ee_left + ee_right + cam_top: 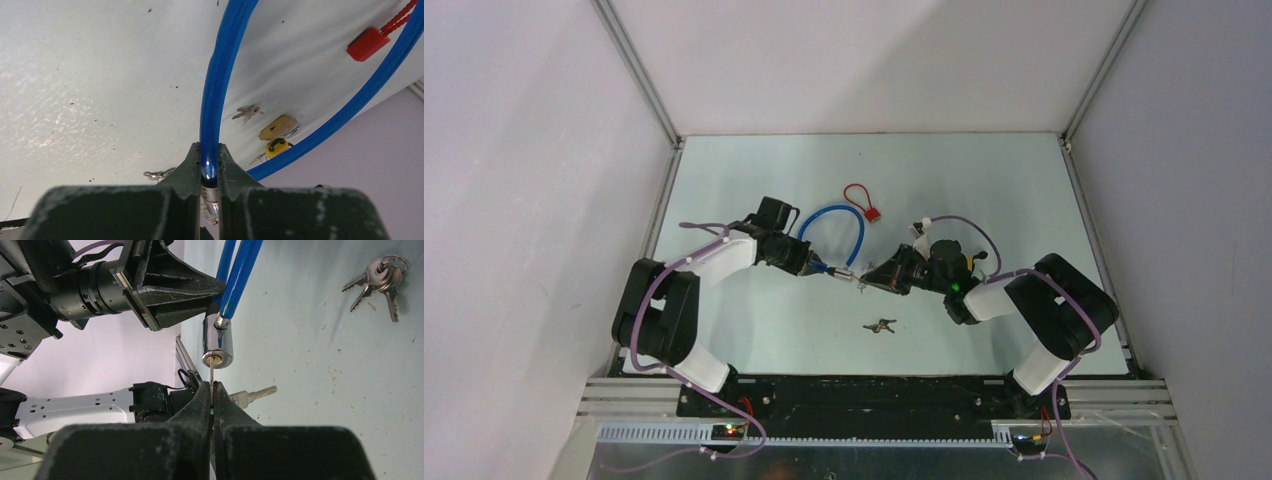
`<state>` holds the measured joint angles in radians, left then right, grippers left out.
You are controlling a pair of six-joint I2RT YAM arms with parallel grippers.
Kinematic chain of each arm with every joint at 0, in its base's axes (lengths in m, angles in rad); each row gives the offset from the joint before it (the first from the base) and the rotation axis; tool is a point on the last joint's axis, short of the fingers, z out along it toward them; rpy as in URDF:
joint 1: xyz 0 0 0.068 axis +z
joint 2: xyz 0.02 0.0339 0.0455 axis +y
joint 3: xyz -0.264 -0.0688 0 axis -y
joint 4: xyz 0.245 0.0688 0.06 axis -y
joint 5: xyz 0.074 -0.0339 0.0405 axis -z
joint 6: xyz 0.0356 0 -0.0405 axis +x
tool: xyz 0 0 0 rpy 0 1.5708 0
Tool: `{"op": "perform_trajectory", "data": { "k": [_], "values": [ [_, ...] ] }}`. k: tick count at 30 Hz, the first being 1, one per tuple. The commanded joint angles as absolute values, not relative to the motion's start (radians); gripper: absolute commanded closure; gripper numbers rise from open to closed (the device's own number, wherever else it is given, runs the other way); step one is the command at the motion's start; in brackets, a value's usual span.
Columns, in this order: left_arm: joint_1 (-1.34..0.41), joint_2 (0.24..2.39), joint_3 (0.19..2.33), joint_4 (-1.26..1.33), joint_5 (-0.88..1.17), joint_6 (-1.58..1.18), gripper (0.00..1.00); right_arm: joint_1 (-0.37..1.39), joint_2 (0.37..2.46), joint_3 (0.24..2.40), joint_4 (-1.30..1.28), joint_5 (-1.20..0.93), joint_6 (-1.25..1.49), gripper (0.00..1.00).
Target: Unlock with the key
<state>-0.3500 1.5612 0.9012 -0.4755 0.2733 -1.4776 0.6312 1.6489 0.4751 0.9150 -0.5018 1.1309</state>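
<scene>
Tabletop: key in lock (right fingers pinching).

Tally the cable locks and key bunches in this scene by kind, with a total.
Cable locks: 2 (blue plastic-sheathed cable lock with chrome cylinder; small red cable lock)
Silver metal key bunches: 4 (two loose key bunches on the pale table; key bunch at the yellow padlock; held key bunch in the right gripper)
Total: 6
</scene>
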Motion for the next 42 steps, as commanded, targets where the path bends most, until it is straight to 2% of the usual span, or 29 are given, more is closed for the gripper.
{"op": "perform_trajectory", "data": {
  "k": [1, 42],
  "values": [
    [-0.349, 1.515, 0.906, -0.432, 0.318, -1.501, 1.00, 0.643, 1.673, 0.500, 0.980, -0.503, 1.145, 1.00],
    [-0.348, 1.522, 0.889, -0.413, 0.299, -1.506, 1.00, 0.653, 1.649, 0.508, 0.936, -0.514, 1.169, 1.00]
  ]
}}
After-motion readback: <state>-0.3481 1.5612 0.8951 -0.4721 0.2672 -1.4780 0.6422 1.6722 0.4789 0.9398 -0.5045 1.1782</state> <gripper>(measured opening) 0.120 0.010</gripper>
